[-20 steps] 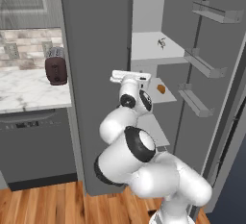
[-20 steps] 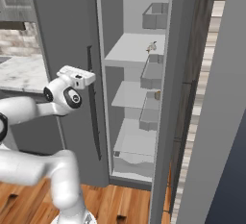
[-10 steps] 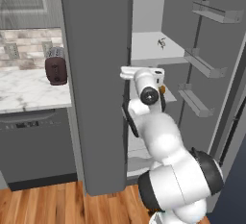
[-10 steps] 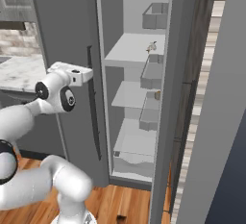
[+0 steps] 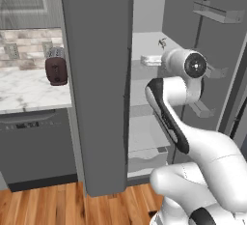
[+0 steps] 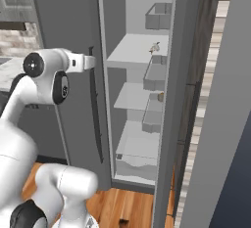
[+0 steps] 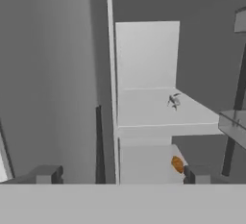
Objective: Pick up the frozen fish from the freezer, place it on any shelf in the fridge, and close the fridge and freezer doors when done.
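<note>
Facing the open fridge with my gripper (image 7: 120, 174) empty, its two tips spread well apart.

Nearest me, my gripper hangs level with the edge of the shut dark door (image 5: 96, 84) at the mouth of the compartment. Past the tips, an orange lump (image 7: 177, 164) sits on a lower white shelf. Farther in and above, the frozen fish (image 7: 173, 101) lies on the top shelf (image 7: 144, 110), near its right side, well apart from my gripper. Off to the left, a toaster (image 5: 56, 70) stands on the marble tabletop (image 5: 29, 91).
</note>
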You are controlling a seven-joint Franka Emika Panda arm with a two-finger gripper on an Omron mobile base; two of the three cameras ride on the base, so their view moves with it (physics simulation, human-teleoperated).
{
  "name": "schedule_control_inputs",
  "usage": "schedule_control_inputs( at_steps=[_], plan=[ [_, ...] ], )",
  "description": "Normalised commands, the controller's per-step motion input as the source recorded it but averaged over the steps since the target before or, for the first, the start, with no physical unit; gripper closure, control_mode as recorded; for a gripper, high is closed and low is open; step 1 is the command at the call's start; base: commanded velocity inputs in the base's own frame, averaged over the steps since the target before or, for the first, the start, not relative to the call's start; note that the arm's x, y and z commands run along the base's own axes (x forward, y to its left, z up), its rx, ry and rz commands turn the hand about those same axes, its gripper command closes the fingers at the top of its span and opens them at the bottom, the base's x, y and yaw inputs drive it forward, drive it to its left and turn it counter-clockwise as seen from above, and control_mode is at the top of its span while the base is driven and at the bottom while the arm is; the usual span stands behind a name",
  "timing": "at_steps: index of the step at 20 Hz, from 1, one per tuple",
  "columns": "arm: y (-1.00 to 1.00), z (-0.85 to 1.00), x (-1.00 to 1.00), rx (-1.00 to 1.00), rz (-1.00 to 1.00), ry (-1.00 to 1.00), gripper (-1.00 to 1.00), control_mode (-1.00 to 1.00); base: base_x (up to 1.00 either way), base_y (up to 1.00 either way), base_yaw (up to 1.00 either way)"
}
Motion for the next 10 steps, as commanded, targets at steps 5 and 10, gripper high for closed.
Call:
schedule_control_inputs(
  at_steps=[5,10],
  plan=[
    [0.02,0.16,-1.0,0.0,0.05,0.14,-1.0,-1.0,0.0,0.0,0.0],
    [0.01,-0.07,-1.0,0.0,0.07,0.02,-1.0,-1.0,0.0,0.0,0.0]
  ],
)
